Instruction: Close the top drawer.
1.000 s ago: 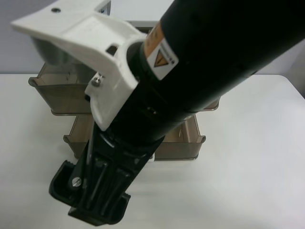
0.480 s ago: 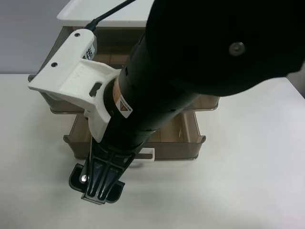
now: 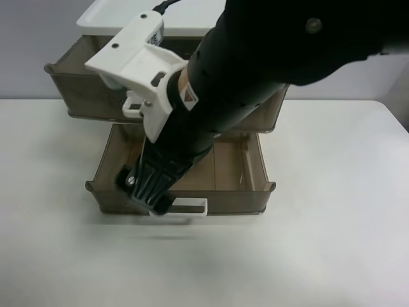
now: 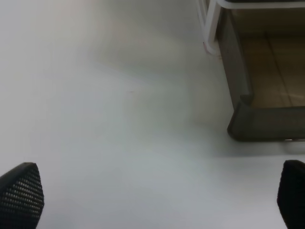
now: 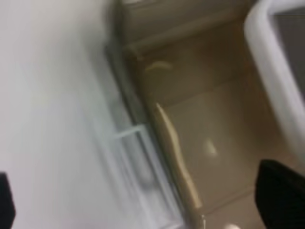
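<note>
top drawer (image 3: 73,96), smoky brown see-through plastic, hanging open | right gripper (image 5: 143,195) spread wide | left gripper (image 4: 157,193) ditto, above white table (image 4: 95,119)

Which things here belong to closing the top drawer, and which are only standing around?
For the job: top drawer, partly pulled out; right gripper, open, at the front of the lower drawer.
Just there: lower drawer, pulled out further; white lid; table; left gripper, open over the table.
</note>
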Tool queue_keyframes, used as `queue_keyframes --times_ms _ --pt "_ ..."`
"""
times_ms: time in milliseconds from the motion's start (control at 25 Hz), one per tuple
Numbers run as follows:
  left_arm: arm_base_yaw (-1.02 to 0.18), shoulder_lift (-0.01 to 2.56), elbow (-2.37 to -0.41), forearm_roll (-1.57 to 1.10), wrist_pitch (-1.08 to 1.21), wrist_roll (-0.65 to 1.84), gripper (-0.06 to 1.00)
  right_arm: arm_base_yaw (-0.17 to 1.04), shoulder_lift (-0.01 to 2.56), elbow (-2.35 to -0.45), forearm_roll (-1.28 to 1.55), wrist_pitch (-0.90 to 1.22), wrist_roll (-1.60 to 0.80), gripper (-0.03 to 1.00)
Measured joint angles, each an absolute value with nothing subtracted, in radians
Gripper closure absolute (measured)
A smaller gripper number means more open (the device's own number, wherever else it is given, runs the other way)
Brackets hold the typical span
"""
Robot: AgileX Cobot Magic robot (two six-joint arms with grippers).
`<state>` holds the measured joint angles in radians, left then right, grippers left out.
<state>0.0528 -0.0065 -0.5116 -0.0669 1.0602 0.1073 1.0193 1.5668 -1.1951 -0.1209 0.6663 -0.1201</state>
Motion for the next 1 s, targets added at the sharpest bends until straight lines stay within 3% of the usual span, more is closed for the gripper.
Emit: queue_keyframes --times_ms 360,1000 --pt "0.053 -0.007 -0.512 -0.067 1.060 0.107 -0.05 0.919 1.597 -1.201 -0.100 0.579 -0.165 -0.03" --pt "0.053 -0.007 -0.512 -0.067 1.060 0.107 -0.05 0.836 1.758 -1.435 -0.104 0.617 -0.216 -0.03"
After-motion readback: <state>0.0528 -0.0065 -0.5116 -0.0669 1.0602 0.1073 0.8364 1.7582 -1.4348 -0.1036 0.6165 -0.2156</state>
